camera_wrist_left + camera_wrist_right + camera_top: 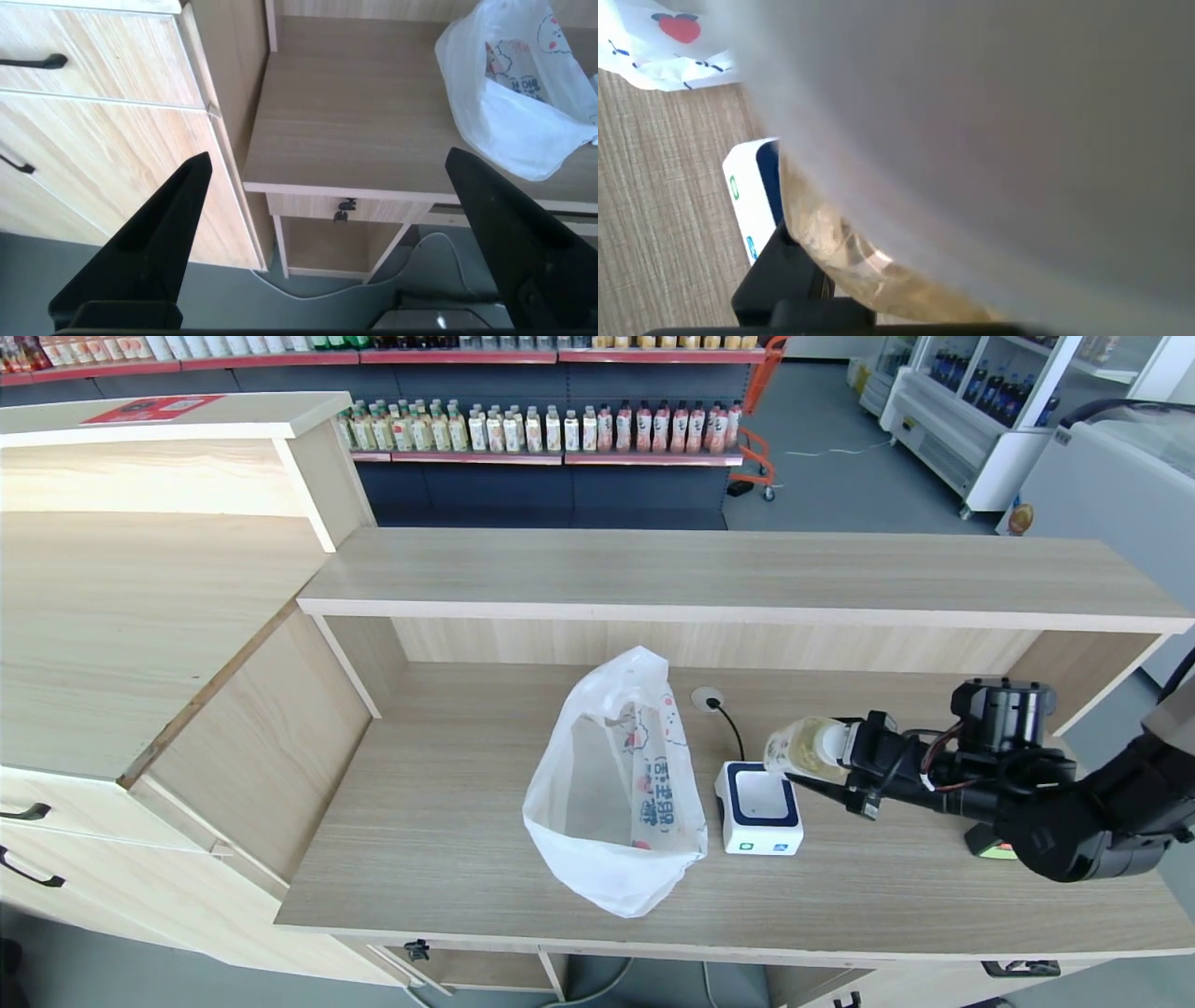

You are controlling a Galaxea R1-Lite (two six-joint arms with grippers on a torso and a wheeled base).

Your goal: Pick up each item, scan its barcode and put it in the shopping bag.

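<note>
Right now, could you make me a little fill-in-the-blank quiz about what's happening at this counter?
The right gripper grips a ____. It hangs just over the boxy ____ beside the bag. The left gripper is ____.
Missing: bottle; scanner; open.

Bottle blurred, scanner half hidden
Right wrist view: bottle [868, 261] too close, blurred; scanner [752, 201] partly behind it; shopping bag [654, 47] cut by edge. Head view: green item [991, 849] mostly hidden.
</note>
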